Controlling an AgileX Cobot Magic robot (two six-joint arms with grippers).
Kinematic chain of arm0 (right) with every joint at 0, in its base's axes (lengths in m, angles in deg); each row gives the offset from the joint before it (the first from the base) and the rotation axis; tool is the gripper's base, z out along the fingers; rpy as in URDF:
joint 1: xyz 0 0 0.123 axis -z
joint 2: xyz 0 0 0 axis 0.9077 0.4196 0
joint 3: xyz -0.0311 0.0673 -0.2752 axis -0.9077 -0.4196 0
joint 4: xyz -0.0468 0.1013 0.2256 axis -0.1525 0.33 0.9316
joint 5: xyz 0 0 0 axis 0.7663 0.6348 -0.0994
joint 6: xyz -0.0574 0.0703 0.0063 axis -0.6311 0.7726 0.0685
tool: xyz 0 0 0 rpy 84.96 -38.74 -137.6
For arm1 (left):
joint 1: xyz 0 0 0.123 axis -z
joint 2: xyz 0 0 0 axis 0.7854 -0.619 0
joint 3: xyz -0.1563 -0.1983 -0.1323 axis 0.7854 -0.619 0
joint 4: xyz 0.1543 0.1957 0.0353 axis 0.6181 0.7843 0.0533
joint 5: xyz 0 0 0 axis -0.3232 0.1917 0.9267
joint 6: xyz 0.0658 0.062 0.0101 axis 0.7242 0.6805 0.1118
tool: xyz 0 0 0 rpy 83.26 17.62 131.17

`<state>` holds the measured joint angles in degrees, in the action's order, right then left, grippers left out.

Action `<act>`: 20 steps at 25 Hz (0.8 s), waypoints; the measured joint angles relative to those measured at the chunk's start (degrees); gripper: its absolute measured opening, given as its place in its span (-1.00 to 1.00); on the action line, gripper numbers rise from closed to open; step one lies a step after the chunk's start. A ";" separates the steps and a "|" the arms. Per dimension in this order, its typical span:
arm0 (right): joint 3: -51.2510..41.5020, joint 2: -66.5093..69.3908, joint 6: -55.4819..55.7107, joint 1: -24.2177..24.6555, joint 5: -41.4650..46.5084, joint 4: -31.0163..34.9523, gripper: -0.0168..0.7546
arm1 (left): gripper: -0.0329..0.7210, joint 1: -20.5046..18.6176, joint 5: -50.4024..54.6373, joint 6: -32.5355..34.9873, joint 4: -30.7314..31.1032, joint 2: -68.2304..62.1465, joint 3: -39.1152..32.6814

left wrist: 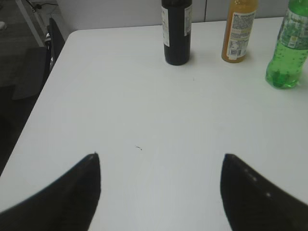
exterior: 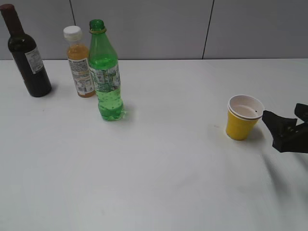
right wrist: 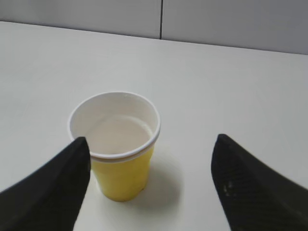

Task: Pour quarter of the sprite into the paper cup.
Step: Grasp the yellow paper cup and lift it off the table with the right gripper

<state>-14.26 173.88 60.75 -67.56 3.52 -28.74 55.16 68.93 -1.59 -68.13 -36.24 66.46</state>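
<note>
The sprite [exterior: 105,72], a tall green bottle with a green cap on its neck, stands upright at the left back of the white table; it also shows at the top right of the left wrist view [left wrist: 288,53]. The yellow paper cup [exterior: 243,117] stands upright at the right and looks empty. My right gripper [exterior: 281,126] is open just right of the cup; in the right wrist view the cup [right wrist: 118,144] sits by the left finger of the open jaws [right wrist: 151,144]. My left gripper [left wrist: 161,156] is open and empty over bare table, out of the exterior view.
A dark wine bottle [exterior: 28,55] and an orange-juice bottle [exterior: 79,62] with a white cap stand left of the sprite near the back wall. The table's left edge [left wrist: 33,110] shows in the left wrist view, with dark floor beyond.
</note>
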 joint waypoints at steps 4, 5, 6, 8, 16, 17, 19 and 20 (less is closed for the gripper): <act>0.00 3.14 0.00 0.00 -2.39 -1.36 0.58 | 0.65 0.00 0.00 0.00 0.00 0.00 0.00; 0.00 3.78 0.00 0.00 -2.69 -1.43 0.58 | 0.65 0.00 0.00 0.00 0.00 0.00 0.00; 0.00 4.26 0.00 0.00 -2.99 -1.45 0.58 | 0.65 0.00 0.00 0.00 0.00 0.00 0.00; 0.00 5.22 0.06 0.00 -3.40 -1.45 0.58 | 0.65 0.00 0.00 0.00 0.00 0.00 0.00; 0.00 10.02 0.06 0.00 -6.44 -3.61 0.79 | 0.65 0.00 0.00 0.00 0.00 0.00 0.00; 0.00 10.78 0.06 0.00 -6.81 -3.61 0.79 | 0.65 0.00 0.00 0.00 0.00 0.00 0.00; 0.00 12.79 0.06 0.00 -7.06 -3.61 0.79 | 0.65 0.00 0.00 0.00 0.00 0.00 0.00; 0.00 13.64 0.06 0.00 -7.06 -3.61 0.79 | 0.65 0.00 0.00 0.00 0.00 0.00 0.00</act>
<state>-14.26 187.52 60.81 -67.56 -3.55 -32.35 55.16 68.93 -1.59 -68.13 -36.24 66.46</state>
